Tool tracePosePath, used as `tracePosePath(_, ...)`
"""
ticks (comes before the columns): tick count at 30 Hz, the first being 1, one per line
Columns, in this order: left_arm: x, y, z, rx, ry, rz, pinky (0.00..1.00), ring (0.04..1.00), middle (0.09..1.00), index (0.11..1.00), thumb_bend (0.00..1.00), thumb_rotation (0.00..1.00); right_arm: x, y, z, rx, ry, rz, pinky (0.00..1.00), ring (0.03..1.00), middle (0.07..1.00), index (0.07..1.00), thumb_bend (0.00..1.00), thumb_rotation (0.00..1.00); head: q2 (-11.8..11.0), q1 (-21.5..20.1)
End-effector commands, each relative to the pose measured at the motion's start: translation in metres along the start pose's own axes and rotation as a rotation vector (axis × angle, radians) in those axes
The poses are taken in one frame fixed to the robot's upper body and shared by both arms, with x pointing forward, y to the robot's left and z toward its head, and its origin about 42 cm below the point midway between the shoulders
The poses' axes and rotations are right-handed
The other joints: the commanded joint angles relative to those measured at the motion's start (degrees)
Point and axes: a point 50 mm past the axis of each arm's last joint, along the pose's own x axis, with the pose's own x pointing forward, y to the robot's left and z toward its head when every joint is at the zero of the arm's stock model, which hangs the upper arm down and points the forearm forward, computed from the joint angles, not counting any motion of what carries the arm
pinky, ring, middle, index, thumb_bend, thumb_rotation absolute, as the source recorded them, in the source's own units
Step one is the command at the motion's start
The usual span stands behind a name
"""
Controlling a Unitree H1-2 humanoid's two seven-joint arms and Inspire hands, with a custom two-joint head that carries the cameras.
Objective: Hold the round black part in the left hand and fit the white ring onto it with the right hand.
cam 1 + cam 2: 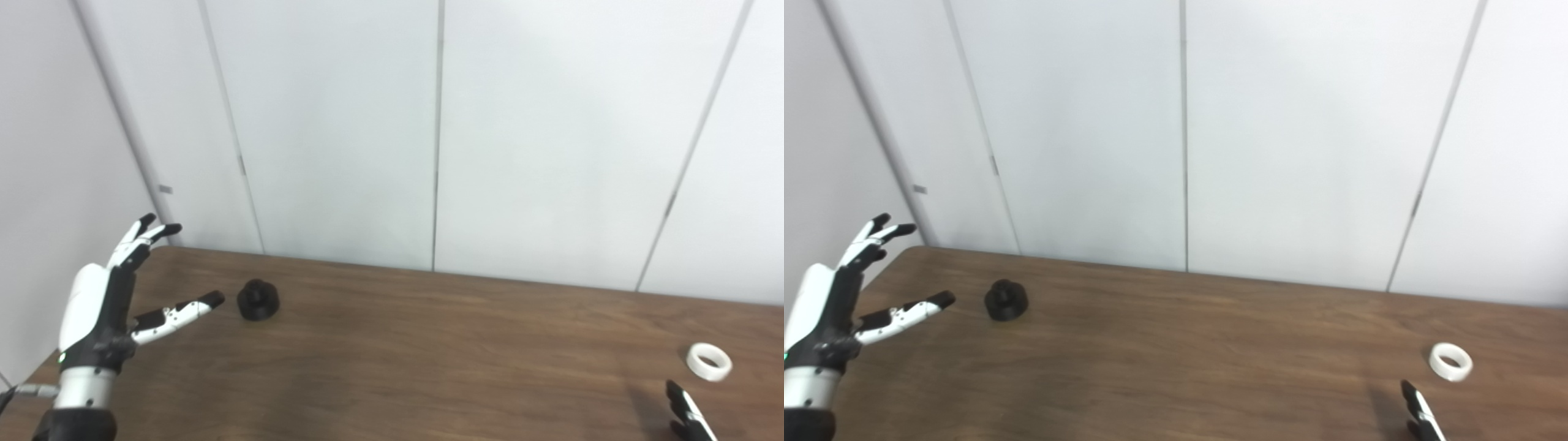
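Observation:
The round black part (258,299) sits on the brown table (429,355) at the far left, with a knob on top. My left hand (116,300) is raised just left of it, open, fingers up and thumb pointing toward the part without touching. The white ring (708,361) lies flat at the table's right side. Only the fingertips of my right hand (689,413) show at the bottom edge, just below and left of the ring; whether that hand is open or shut is hidden.
White wall panels (429,135) stand right behind the table's far edge. The table's left edge runs close beside my left arm.

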Motion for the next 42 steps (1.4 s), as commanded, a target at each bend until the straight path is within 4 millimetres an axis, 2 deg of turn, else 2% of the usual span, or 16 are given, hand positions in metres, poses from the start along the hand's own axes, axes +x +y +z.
tracePosePath(1,0.021,0.009,0.000,0.020,-0.032,0.046,0.88,0.984,0.981,0.831,0.95,0.41,0.000,-0.010,-0.008,0.001,0.030,0.001,1.00,1.000,1.000,1.000,0.38,0.63,0.0,0.7)
tracePosePath(3,0.027,0.002,-0.010,0.015,0.009,0.020,0.90,0.994,0.991,0.836,0.99,0.43,-0.001,-0.012,-0.011,0.017,0.028,0.005,1.00,1.000,1.000,1.000,0.37,0.61,-0.1,1.4)
tracePosePath(6,0.036,-0.008,-0.022,0.023,0.059,-0.036,0.99,1.000,1.000,0.850,1.00,0.45,0.000,-0.014,-0.013,0.025,0.015,0.004,1.00,1.000,1.000,1.000,0.36,0.61,-0.1,2.6)
tracePosePath(10,0.050,-0.017,-0.034,0.021,0.117,-0.133,1.00,1.000,1.000,0.849,1.00,0.44,0.000,-0.018,-0.013,0.031,0.008,0.001,1.00,1.000,1.000,1.000,0.36,0.61,0.0,3.9)
tracePosePath(14,0.071,-0.022,-0.040,0.026,0.160,-0.247,1.00,1.000,1.000,0.867,1.00,0.49,0.001,-0.020,-0.012,0.024,0.000,-0.003,1.00,1.000,1.000,1.000,0.35,0.61,0.1,5.3)
tracePosePath(16,0.079,-0.024,-0.044,0.020,0.179,-0.288,1.00,1.000,1.000,0.869,1.00,0.49,0.001,-0.020,-0.012,0.006,0.007,-0.012,1.00,1.000,1.000,1.000,0.42,0.65,0.0,5.8)
tracePosePath(18,0.086,-0.027,-0.048,0.009,0.198,-0.321,1.00,1.000,1.000,0.861,1.00,0.49,0.003,-0.021,-0.011,-0.001,0.010,-0.017,0.95,1.000,1.000,1.000,0.59,0.72,-0.2,6.3)
tracePosePath(20,0.091,-0.033,-0.054,0.026,0.238,-0.353,1.00,1.000,1.000,0.862,1.00,0.49,0.003,-0.021,-0.011,-0.005,0.013,-0.021,0.94,1.000,1.000,1.000,0.67,0.75,-0.3,6.9)
tracePosePath(22,0.096,-0.039,-0.058,0.044,0.274,-0.374,1.00,1.000,1.000,0.870,1.00,0.49,0.003,-0.022,-0.011,-0.013,0.016,-0.022,0.93,1.000,1.000,0.999,0.69,0.77,-0.3,7.4)
tracePosePath(26,0.100,-0.049,-0.060,0.082,0.321,-0.402,1.00,1.000,1.000,0.892,1.00,0.49,0.002,-0.026,-0.012,-0.034,0.012,-0.022,0.92,1.000,1.000,1.000,0.69,0.80,-0.4,8.4)
tracePosePath(33,0.105,-0.062,-0.069,0.118,0.370,-0.449,1.00,1.000,1.000,0.917,1.00,0.50,-0.001,-0.030,-0.016,-0.030,0.020,-0.022,0.95,1.000,1.000,1.000,0.66,0.77,-0.4,9.6)
tracePosePath(42,0.104,-0.078,-0.074,0.163,0.395,-0.485,1.00,1.000,1.000,0.921,1.00,0.48,-0.006,-0.033,-0.015,-0.048,0.025,-0.024,0.95,1.000,1.000,1.000,0.62,0.78,-0.1,9.8)
